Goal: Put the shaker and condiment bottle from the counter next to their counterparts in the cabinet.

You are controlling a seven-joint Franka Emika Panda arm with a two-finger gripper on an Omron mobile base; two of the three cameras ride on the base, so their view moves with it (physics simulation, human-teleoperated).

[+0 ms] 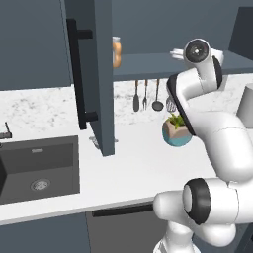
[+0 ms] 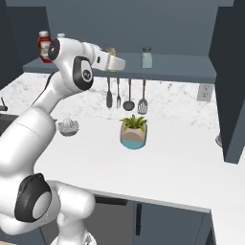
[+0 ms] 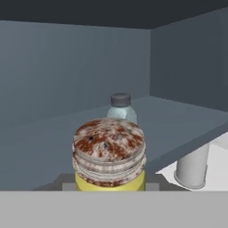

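Observation:
My gripper is shut on the shaker, a yellow cylinder with a mottled brown cap, and holds it upright at the front edge of the cabinet shelf. In the right base view the gripper reaches to the shelf with the shaker at its tip. A pale grey-green capped shaker stands on the shelf just beyond. The orange condiment bottle stands on the shelf by the edge of the open cabinet door. Below lies the white counter.
A red bottle stands at the shelf's left end. Utensils hang under the shelf, above a potted plant and a juicer. A pale cylinder stands on the counter to the right. The dark sink is at left.

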